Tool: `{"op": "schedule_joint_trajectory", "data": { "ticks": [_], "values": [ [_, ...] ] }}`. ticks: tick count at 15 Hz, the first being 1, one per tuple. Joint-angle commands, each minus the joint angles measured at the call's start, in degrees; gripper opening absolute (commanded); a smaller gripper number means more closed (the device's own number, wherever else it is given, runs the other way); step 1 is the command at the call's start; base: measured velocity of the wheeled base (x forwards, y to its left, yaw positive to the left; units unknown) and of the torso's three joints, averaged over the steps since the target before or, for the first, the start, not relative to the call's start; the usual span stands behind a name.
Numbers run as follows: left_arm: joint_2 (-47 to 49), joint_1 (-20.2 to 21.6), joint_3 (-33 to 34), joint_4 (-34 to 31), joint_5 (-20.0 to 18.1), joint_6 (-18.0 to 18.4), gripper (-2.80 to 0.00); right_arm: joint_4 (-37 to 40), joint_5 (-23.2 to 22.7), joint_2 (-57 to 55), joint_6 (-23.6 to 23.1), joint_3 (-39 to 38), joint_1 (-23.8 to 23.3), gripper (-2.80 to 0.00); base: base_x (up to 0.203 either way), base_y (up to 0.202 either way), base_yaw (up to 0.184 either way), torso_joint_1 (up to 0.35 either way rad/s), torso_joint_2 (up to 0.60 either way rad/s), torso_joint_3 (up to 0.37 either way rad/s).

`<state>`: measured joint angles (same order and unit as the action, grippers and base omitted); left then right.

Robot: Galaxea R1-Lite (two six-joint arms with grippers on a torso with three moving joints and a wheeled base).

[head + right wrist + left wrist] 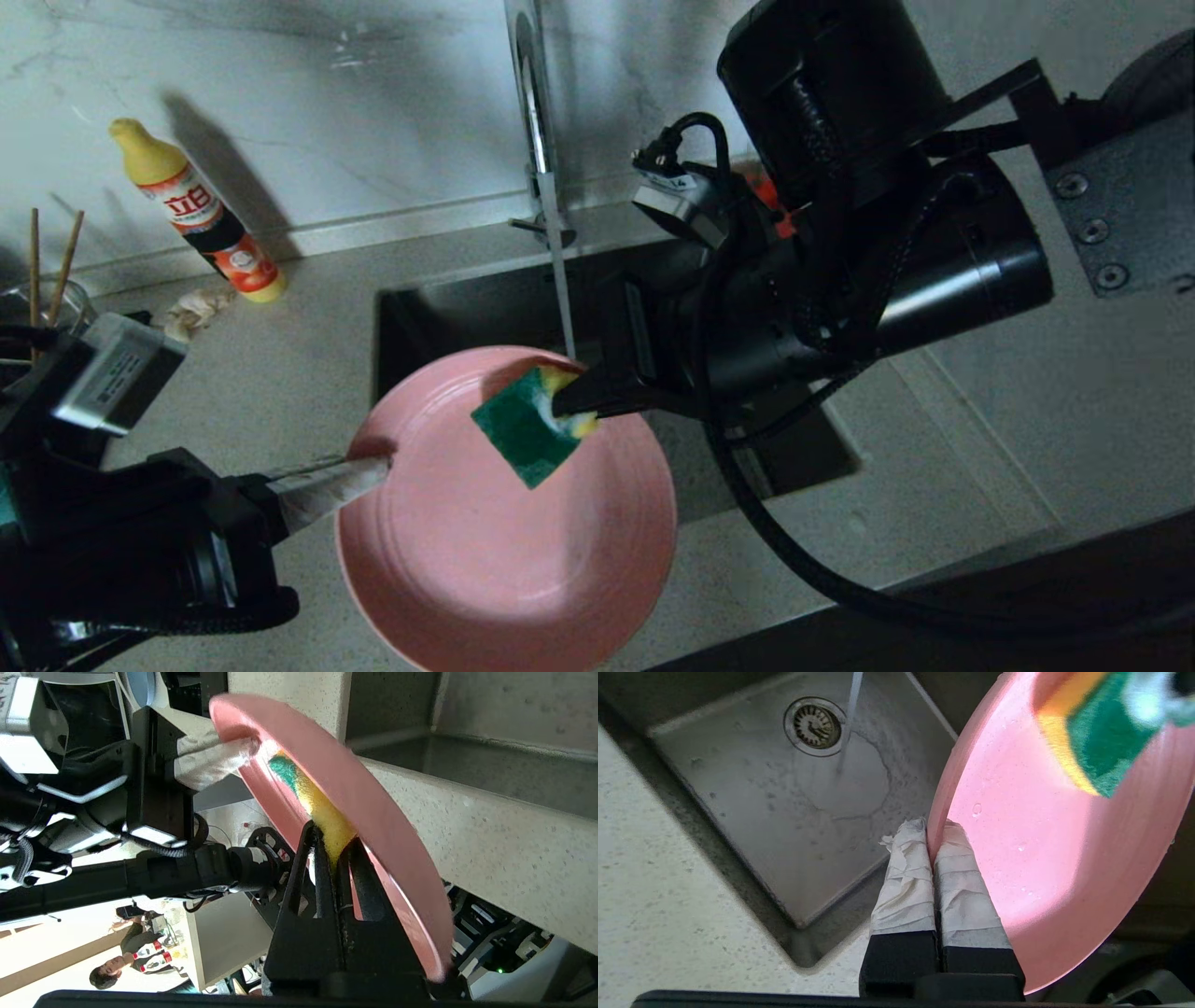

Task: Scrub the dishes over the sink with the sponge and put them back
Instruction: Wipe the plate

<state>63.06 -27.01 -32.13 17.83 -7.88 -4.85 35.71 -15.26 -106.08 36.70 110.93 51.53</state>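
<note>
Speckled stone worktop (299, 373) runs around the sink (448, 308) in the head view, with a marble wall behind and water running from the faucet (537, 121). The plate (504, 551) hangs tilted over the sink's front edge, toward 6 o'clock of the basin. The left gripper (378, 464) comes in from 9 o'clock, its jaws pressed onto the plate's rim. The right gripper (569, 403) reaches in from 3 o'clock, its jaws pinching the sponge (527, 425), green face up, against the plate's far half. A detergent bottle (201, 215) stands at 10 o'clock, a paper wad (191, 313) beside it, and chopsticks (51, 266) stand in a glass cup (47, 303) at the left edge.

From the left wrist, the taped fingers (906, 882) clamp the thin pink rim between them. Droplets sit on the plate (1041, 858), and the stream lands beside the drain (815, 725). The sponge (1097, 742) shows at the plate's far side.

From the right wrist, the black jaws squeeze the yellow foam of the sponge (322, 812) flat, and it lies against the plate (373, 807), seen edge-on.

The plate looks stiff, light and, being wet, probably slick. A one-point rim pinch likely lets it pivot under scrubbing pressure, so the taped pads and a grip well onto the rim matter. It may chip if dropped into the steel basin. The sponge is soft and gives easily; it is best held by its foam edge, leaving the green face free.
</note>
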Motion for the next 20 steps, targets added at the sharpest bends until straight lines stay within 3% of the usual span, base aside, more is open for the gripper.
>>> {"op": "schedule_joint_trajectory", "data": {
  "ticks": [1,9,20],
  "values": [
    [0.2,0.0,0.1,0.1,-0.1,-0.1,-2.8,-0.7,-0.1,-2.1,0.2,0.1,1.9,-2.8,0.0,0.0,0.0,0.0,0.0,0.0],
    [1.1,0.0,-0.2,0.4,0.0,-0.2,-2.8,-0.2,0.0,-5.0,-0.6,0.0,8.4,-2.8,0.0,0.0,0.0,0.0,0.0,0.0],
    [0.6,0.4,-2.4,0.4,0.7,-0.7,-2.8,8.8,4.2,-0.9,-0.1,-1.0,6.3,-2.8,0.0,0.0,0.0,0.0,0.0,0.0]
  ]
}}
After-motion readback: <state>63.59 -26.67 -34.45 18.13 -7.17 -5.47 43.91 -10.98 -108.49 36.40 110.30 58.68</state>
